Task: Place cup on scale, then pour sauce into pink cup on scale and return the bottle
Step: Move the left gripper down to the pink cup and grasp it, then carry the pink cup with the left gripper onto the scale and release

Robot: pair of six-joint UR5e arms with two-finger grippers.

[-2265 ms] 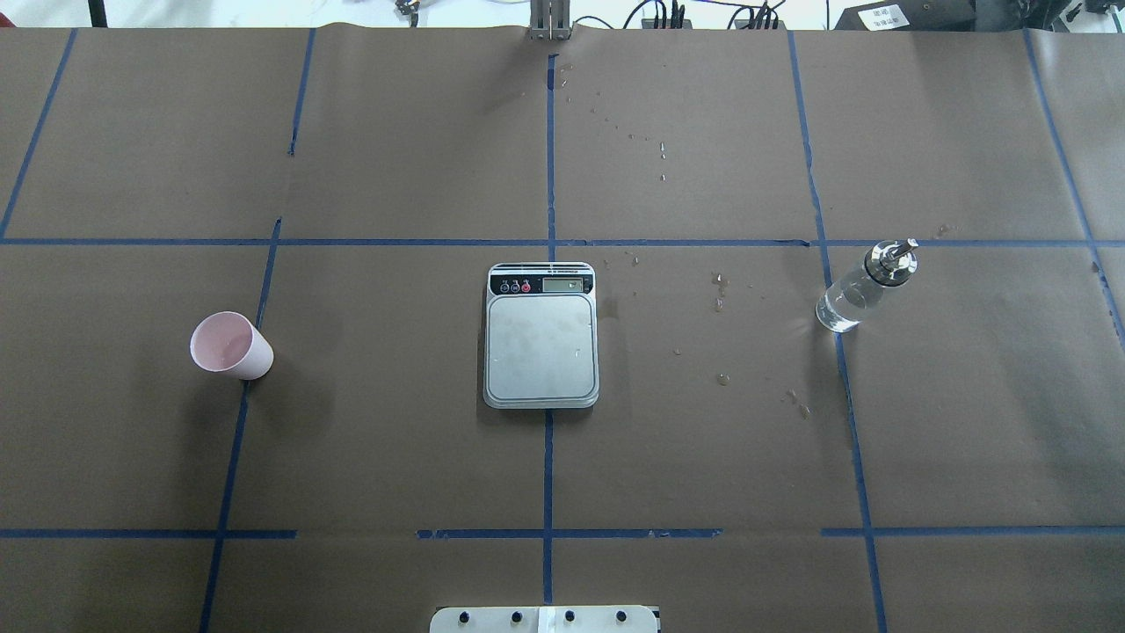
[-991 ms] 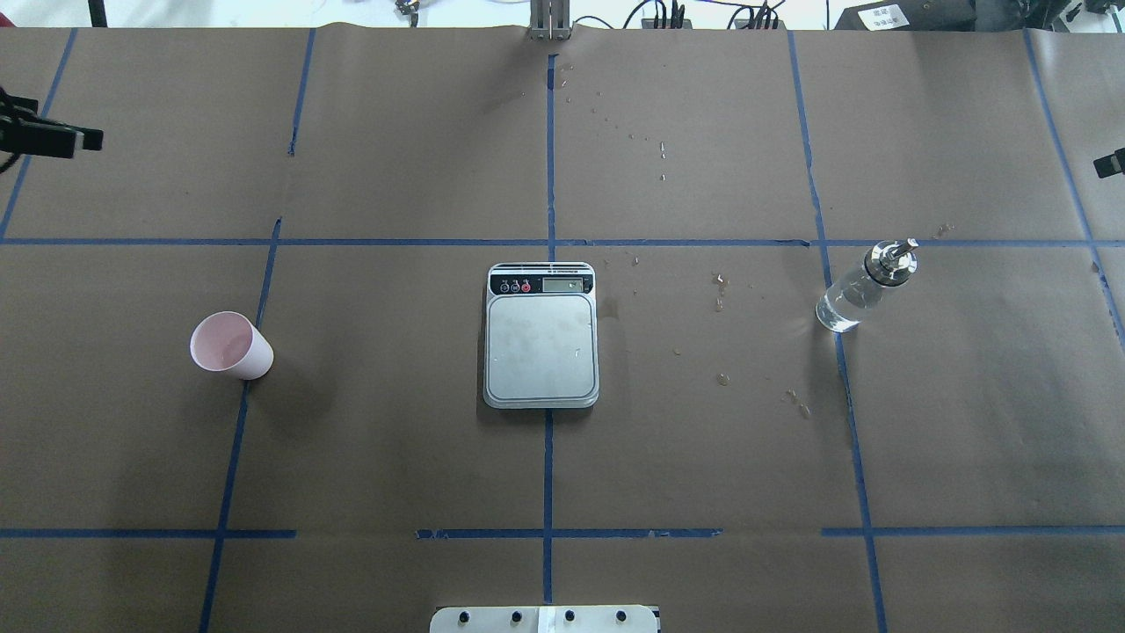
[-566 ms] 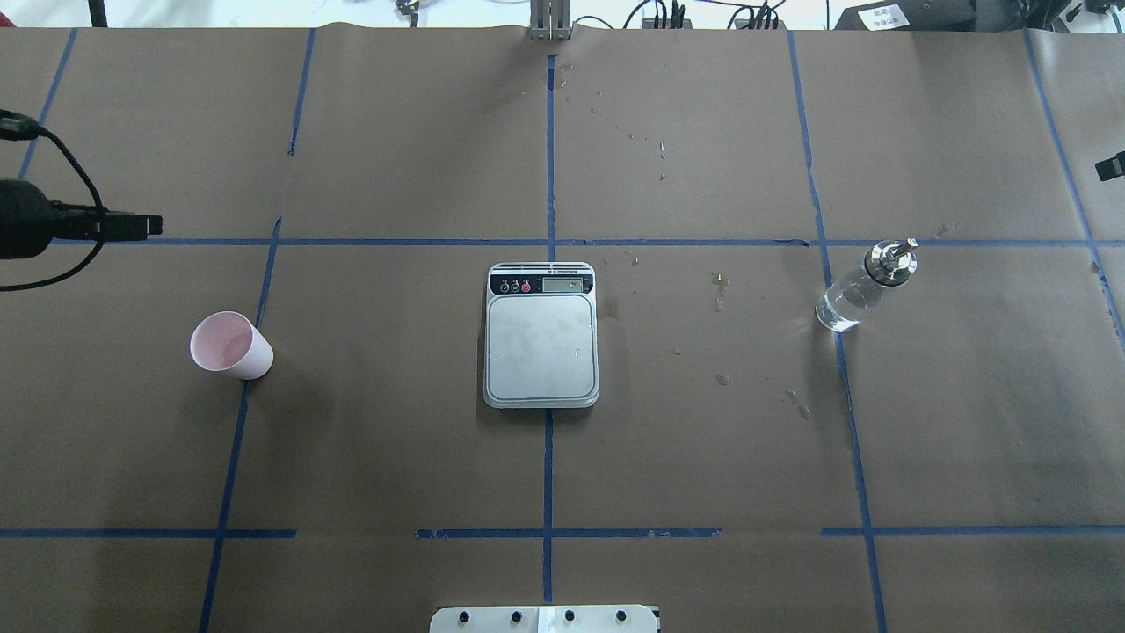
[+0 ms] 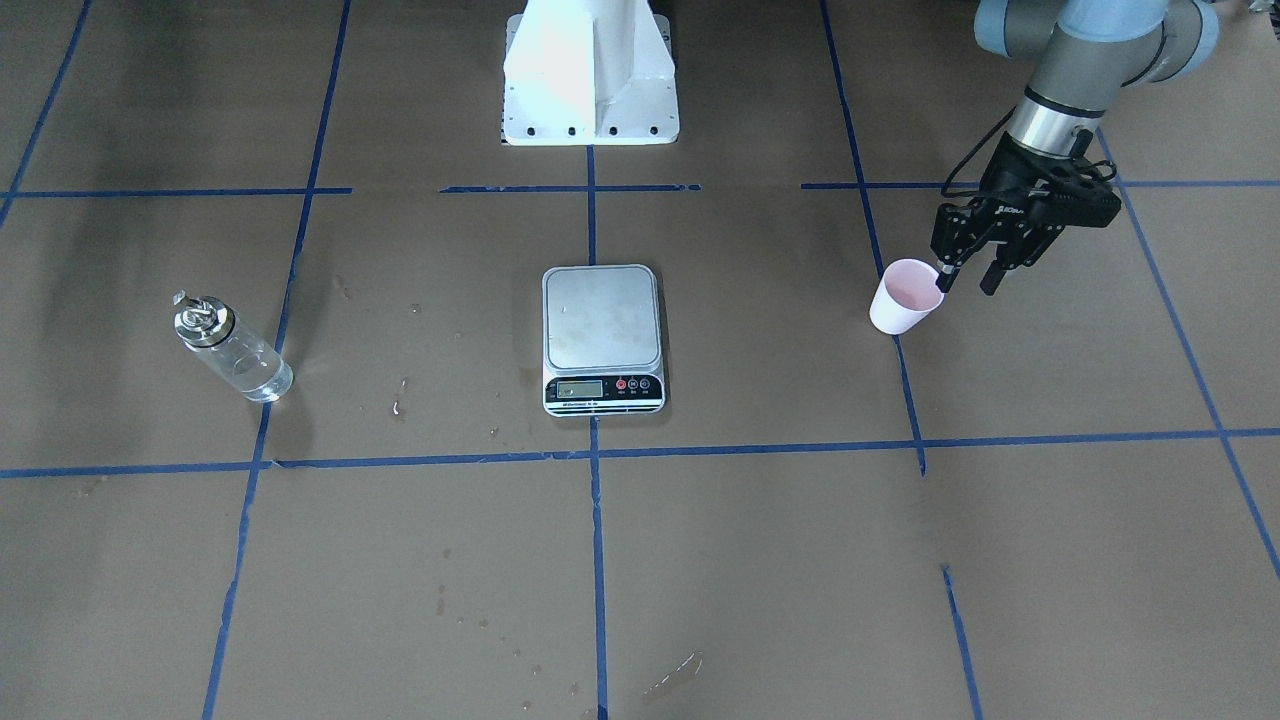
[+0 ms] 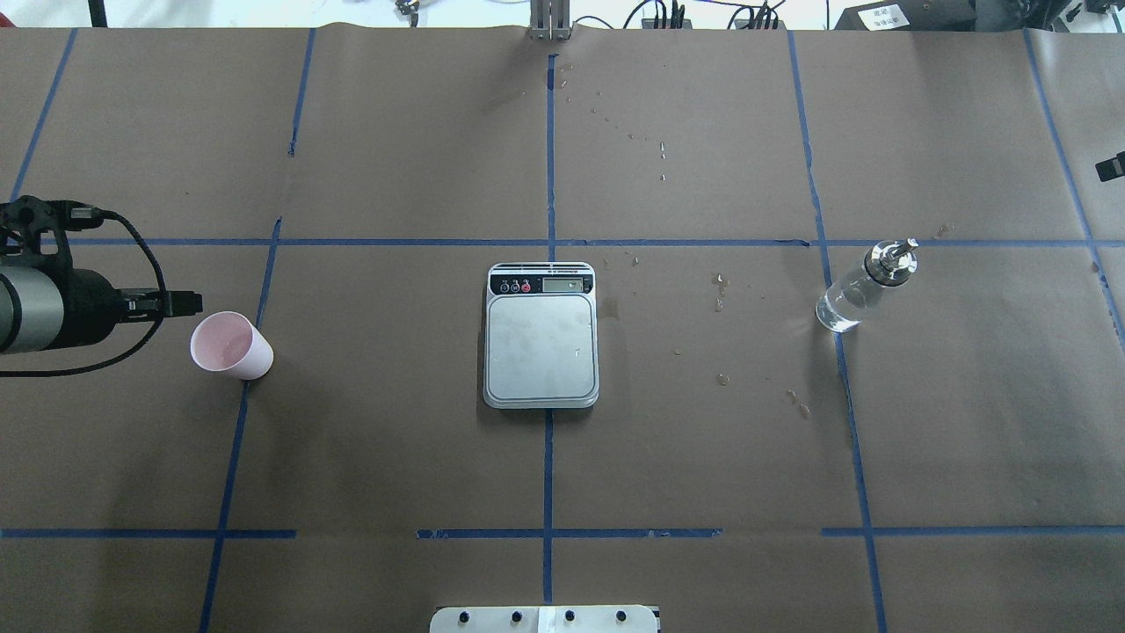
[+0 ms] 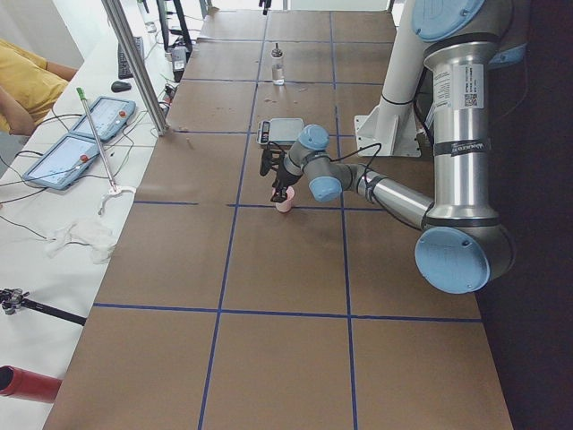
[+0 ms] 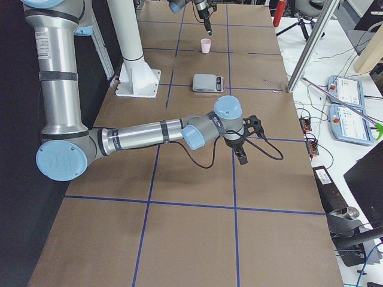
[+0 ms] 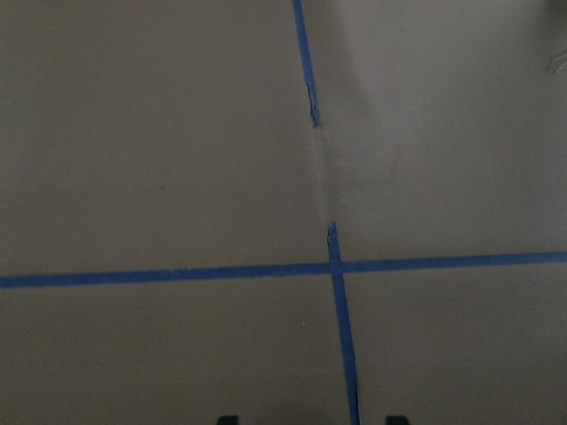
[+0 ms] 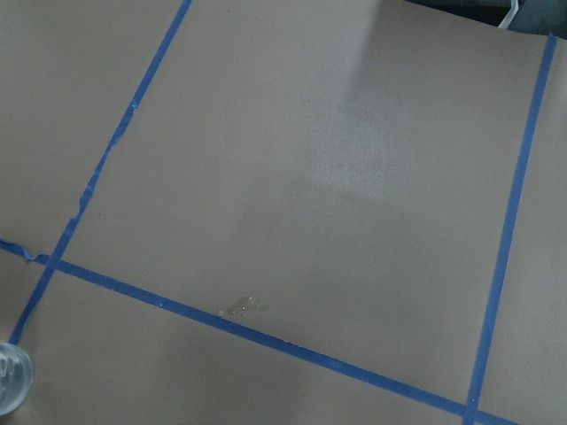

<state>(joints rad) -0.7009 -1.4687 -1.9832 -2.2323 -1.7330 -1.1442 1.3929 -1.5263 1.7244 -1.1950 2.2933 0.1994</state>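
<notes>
Left jaws apart near tapered pale-pink cup (image 4: 903, 305); right jaws: wide open; scale (image 4: 601, 318) flat brushed steel.

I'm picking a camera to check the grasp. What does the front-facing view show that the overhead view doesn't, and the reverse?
Only front-facing: the left gripper seen face-on, open beside the cup. Only overhead: a sliver of what is probably the right gripper at the right edge, and cables beyond the table's far edge. Both: cup, scale, bottle and droplets. Overhead sees the left gripper edge-on, so its opening is unreadable there.
</notes>
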